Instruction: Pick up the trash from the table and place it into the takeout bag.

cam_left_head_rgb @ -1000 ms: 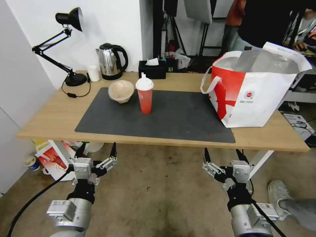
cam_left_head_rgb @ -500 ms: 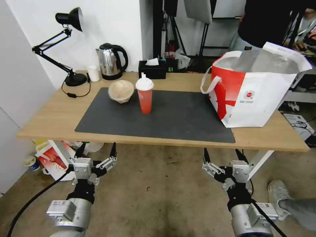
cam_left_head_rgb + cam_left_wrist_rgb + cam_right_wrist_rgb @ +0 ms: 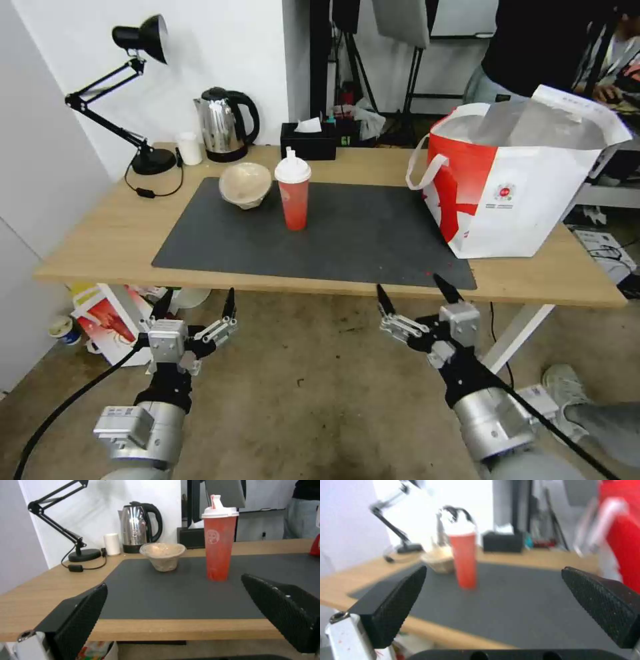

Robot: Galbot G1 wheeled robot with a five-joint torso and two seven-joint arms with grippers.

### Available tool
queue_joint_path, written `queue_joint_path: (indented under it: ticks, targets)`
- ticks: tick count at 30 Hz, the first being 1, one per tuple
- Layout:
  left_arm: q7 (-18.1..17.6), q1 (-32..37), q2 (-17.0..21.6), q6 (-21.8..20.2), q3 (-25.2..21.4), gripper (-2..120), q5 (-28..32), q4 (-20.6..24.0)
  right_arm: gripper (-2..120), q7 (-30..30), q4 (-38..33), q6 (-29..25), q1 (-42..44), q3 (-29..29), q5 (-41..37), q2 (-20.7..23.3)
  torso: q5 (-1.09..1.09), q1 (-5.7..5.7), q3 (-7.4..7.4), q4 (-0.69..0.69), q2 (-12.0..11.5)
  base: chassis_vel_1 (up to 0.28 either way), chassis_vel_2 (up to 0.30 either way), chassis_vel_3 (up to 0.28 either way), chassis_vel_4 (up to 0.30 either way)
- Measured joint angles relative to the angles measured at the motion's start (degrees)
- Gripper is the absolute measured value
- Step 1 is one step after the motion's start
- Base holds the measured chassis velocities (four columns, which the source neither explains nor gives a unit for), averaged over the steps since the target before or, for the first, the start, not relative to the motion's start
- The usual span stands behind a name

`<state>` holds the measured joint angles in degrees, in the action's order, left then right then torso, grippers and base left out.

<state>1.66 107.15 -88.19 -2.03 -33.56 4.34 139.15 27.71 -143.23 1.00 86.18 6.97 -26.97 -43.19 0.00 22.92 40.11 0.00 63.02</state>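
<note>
Left claw [image 3: 195,301] hangs in front of the bench [image 3: 100,233] near its left front edge, fingers spread apart, holding nothing. On the dark grey mat [image 3: 347,233], toward the far left corner, the beige paper bowl [image 3: 245,185] sits tilted; the red drink cup [image 3: 293,193] with white domed lid stands upright just beside it, on its right. Both lie well beyond the left claw, across the mat. Right claw [image 3: 412,294] is raised above table height at the bench's front edge near the middle, fingers spread apart and empty, with the cup ahead and to its left in the right wrist view. The takeout bag [image 3: 513,193] stands open at the bench's right end, partly on the mat, beyond and right of the right claw.
</note>
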Motion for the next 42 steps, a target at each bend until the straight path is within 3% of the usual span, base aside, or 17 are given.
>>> queue_joint_path:
  ticks: [11, 20, 29, 42]
  targets:
    - [0.06, 0.25, -1.02, 0.04, -0.7, 100, -0.15, 0.48, 100, -4.4, 8.33, 0.7, -22.89, -7.05, -10.44, 2.93, 0.0, 0.0, 0.01, 0.02, 0.0, 0.0, 0.0, 0.0, 0.0]
    - [0.13, -0.33, -1.49, 0.04, 0.19, 100, -1.06, -0.4, 100, -3.95, 10.03, 4.48, -30.83, -9.5, -15.39, 2.26, 0.0, 0.0, 0.0, 0.0, 0.0, 0.0, 0.0, 0.0, 0.0]
    - [0.16, -0.47, -2.01, 0.13, 0.19, 100, -1.48, -0.94, 100, -5.05, 14.56, 5.64, -39.85, -17.14, -18.41, -0.16, 0.0, 0.0, 0.0, 0.01, 0.0, 0.0, 0.0, 0.0, 0.0]
    - [0.15, -0.69, -2.24, 0.2, 0.03, 100, -1.67, -1.25, 100, -5.52, 15.89, 6.41, -44.89, -22.24, -20.46, -1.3, 0.0, 0.0, 0.0, 0.0, 0.0, 0.0, 0.0, 0.0, 0.0]
